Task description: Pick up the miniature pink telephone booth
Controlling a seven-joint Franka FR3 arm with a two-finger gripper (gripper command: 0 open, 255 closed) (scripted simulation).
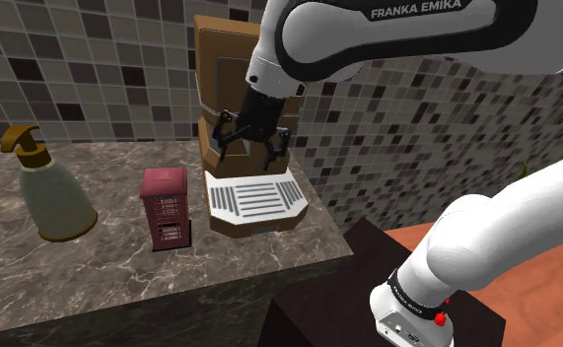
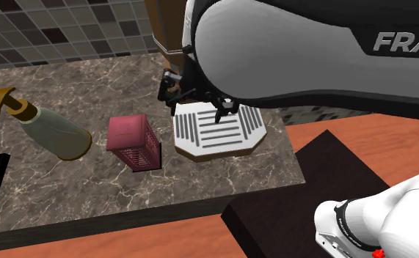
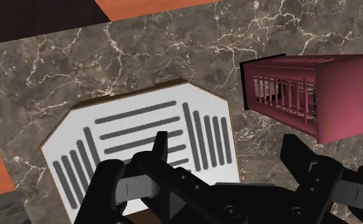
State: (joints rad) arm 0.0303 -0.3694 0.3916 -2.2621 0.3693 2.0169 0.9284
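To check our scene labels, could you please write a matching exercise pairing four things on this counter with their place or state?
Things:
1. dark pink telephone booth
2. pump bottle
3. white slotted tray
4. pincer

Descriptions:
A. open, holding nothing
B. at the foot of the brown machine
C. upright, between the bottle and the tray
D. towards the shoulder view's left end of the counter

Pairs: 1-C; 2-D; 3-B; 4-A
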